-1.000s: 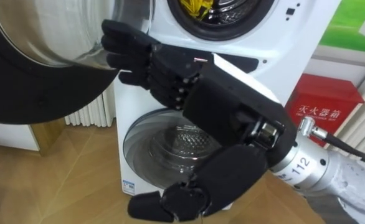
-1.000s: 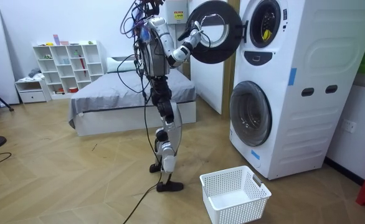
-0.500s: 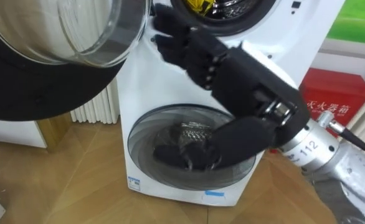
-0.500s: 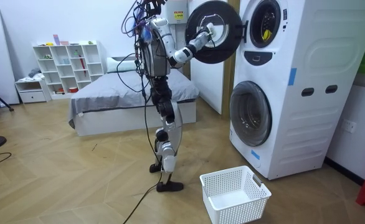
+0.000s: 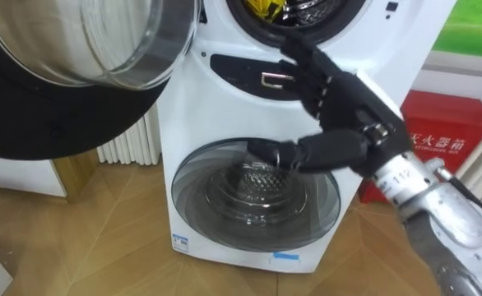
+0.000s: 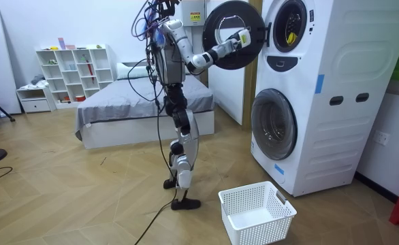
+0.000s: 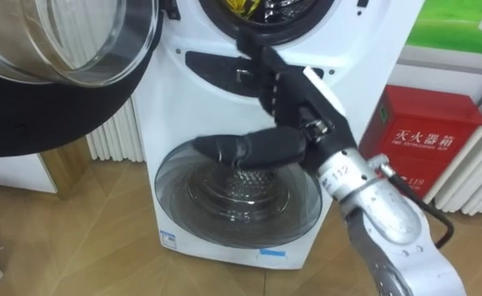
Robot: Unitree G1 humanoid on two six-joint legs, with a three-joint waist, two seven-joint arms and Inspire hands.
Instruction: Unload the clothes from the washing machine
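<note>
While the robot stands on the wood floor facing the stacked machines, its right hand point(image 5: 346, 97) is held up before the upper washing machine point(image 5: 224, 90), fingers straight and thumb spread wide beneath them, holding nothing. The fingertips point(image 5: 297, 43) lie at the lower rim of the drum opening point(image 5: 340, 18). The yellow clothes point(image 5: 261, 8) sit inside that drum, just above and to the left of the fingertips, apart from the hand. The thumb crosses in front of the glass of the lower machine's closed door point(image 5: 253, 197). The upper door point(image 5: 68, 99) stands swung open to the left, its glass bowl facing the camera. A red box point(image 5: 438, 131) stands to the right of the machines. In the room view a white basket point(image 6: 257, 212) rests on the floor near the lower machine, close to the robot's feet.
</note>
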